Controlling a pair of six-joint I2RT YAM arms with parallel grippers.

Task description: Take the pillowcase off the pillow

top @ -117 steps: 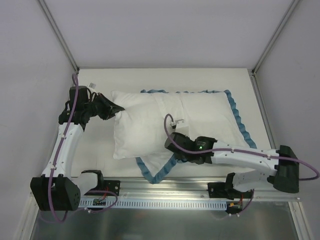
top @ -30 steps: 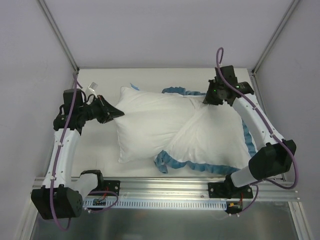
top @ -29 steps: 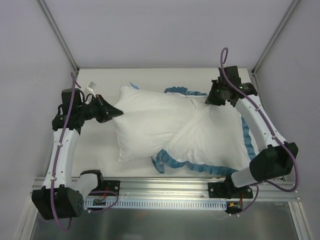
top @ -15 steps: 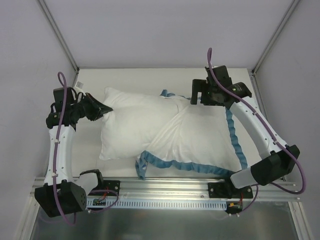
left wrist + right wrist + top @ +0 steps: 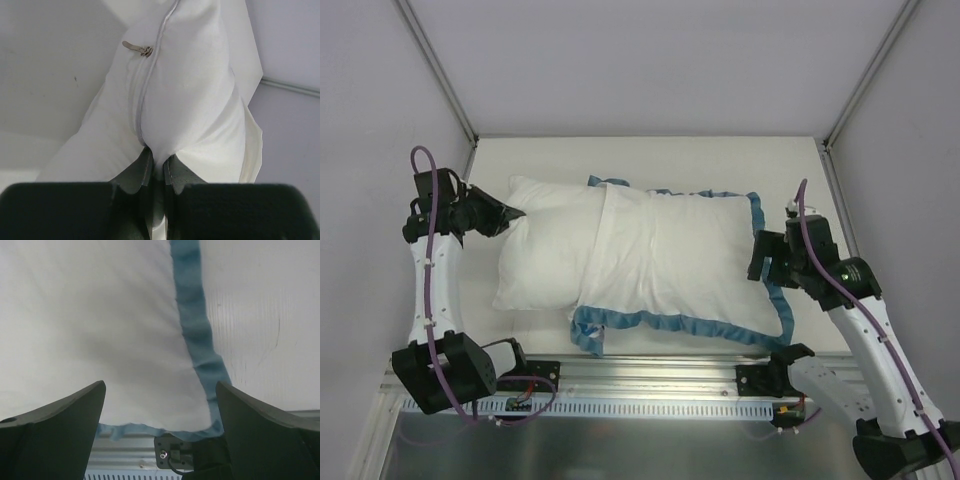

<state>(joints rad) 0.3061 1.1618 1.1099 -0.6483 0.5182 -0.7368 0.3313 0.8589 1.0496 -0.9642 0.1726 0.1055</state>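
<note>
Both arms have swung since a second ago: the right claw (image 5: 756, 257) has let go and come back from the far side of the table (image 5: 650, 160) to the near right, and the left claw (image 5: 515, 213) has pulled away to the left, dragging the pillow (image 5: 545, 250) with it. Now the pillow and the pillowcase (image 5: 680, 260) lie long ways across the table, left to right. The pillowcase is right side out, white with a blue frill (image 5: 775, 290) round it, and it covers the right part of the pillow, while the left part sticks out bare. The left claw is shut tight on the pillow's left end. The right claw is open wide and holds nothing. It hangs just beside the frill at the right end, so the pillowcase lies to its left, and this arm is the nearer one to grab it. Only the left wrist view shows the pinch up close, with a zip (image 5: 137, 48) above it. Only the right wrist view shows the wide gap with nothing in it.
</note>
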